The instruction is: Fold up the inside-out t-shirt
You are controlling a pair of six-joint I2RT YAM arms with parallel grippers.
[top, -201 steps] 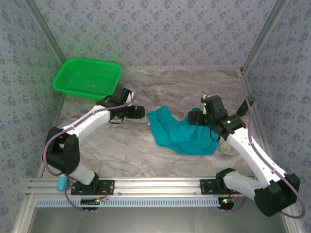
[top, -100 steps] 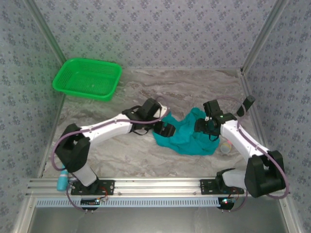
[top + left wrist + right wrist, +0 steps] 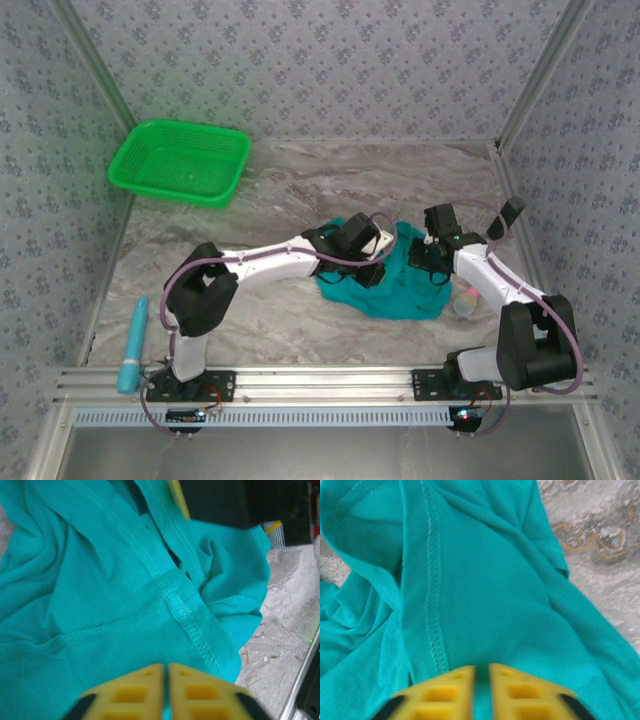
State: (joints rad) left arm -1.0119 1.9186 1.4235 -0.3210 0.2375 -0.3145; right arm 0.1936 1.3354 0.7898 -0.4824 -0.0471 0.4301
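Nearest, at the left edge, a light-blue tube lies on the table beside the rail. Farther in, right of centre, the t-shirt lies crumpled in a heap, with stitched seams showing in both wrist views. The left gripper hovers above the heap's left part. Its yellow fingers are drawn almost together, with nothing between them. The right gripper sits at the heap's far right side, its fingers slightly apart above the t-shirt. In the far left corner, a green basket stands well apart from the cloth.
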